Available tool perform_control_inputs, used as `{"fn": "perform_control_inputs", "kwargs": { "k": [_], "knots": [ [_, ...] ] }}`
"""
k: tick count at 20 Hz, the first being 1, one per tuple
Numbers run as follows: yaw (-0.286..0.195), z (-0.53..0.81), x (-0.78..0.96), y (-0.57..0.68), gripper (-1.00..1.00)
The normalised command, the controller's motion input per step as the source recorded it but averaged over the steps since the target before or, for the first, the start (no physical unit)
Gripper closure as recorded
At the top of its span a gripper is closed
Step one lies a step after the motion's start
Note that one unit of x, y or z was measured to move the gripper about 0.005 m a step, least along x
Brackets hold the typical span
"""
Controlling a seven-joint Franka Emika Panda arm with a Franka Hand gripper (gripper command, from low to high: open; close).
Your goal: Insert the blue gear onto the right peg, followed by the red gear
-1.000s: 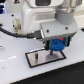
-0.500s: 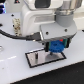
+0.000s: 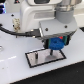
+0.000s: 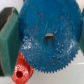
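While the plate (image 3: 46, 58) waits low down, the claw (image 3: 54, 50) hangs over its right side, squeezing the blue gear (image 4: 49, 36) tight between its pads. Red gear (image 4: 21, 70) lies below. I can see the peg, so neither gear looks done.

Arm's reaching down from the top of the exterior view, wrist pointing straight down, gripper (image 3: 54, 49) hanging low. Fingers (image 4: 8, 42) are clamped on the blue gear (image 4: 47, 35) (flat against its toothed rim in the wrist view).
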Motion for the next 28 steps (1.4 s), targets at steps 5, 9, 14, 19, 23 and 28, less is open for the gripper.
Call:
{"fn": "perform_control_inputs", "kwargs": {
  "k": [5,9,14,19,23,28],
  "knots": [
    [0.000,-0.06,0.26,-0.19,1.00],
    [0.000,0.07,0.16,-0.09,1.00],
    [0.000,0.30,0.26,-0.11,1.00],
    [0.000,0.15,0.22,-0.13,1.00],
    [0.000,0.00,0.24,-0.13,1.00],
    [0.000,-0.07,0.24,-0.13,1.00]
  ]
}}
